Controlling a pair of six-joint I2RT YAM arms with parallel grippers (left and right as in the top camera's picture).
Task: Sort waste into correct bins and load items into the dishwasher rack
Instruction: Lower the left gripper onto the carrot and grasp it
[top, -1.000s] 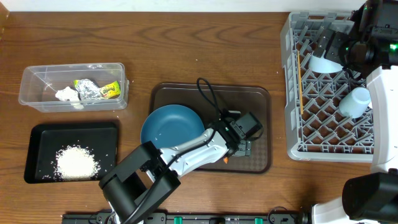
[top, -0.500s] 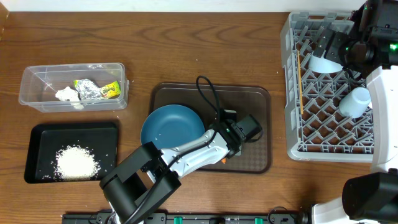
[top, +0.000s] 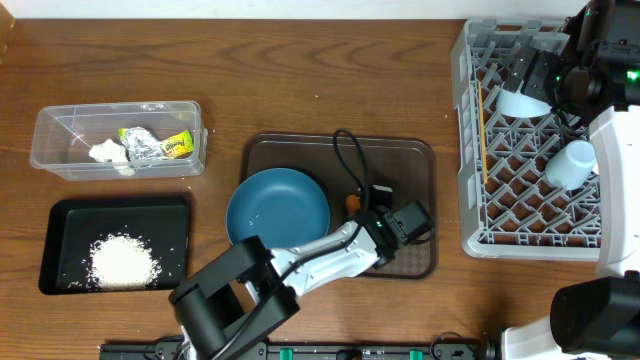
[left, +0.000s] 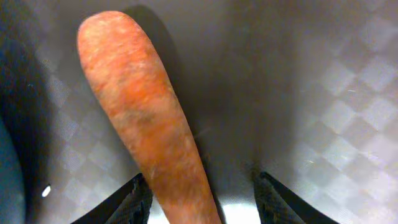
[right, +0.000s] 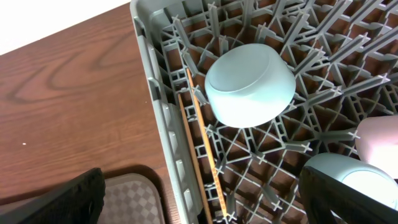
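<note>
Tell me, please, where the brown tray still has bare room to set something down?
Bare: the brown tray's back strip, beyond the dark-blue bowl, and its right side. Crowded: the front, where the left gripper and carrot sit beside the bowl.

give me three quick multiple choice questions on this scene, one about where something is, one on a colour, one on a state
1. Where is the heap of white rice?
A. in the black tray
B. in the clear tub
C. in the grey rack

2. What colour is the large round bowl on the brown serving tray?
A. red
B. dark blue
C. white

3. How does the small light-blue bowl sit in the grey rack?
A. upright, full of rice
B. upside down
C. stacked in the large bowl

Answers: 1 A, the white grains lie on the tray's dark floor. 2 B, its inside shows dark blue from overhead. 3 B, the right wrist view shows its base facing up.
</note>
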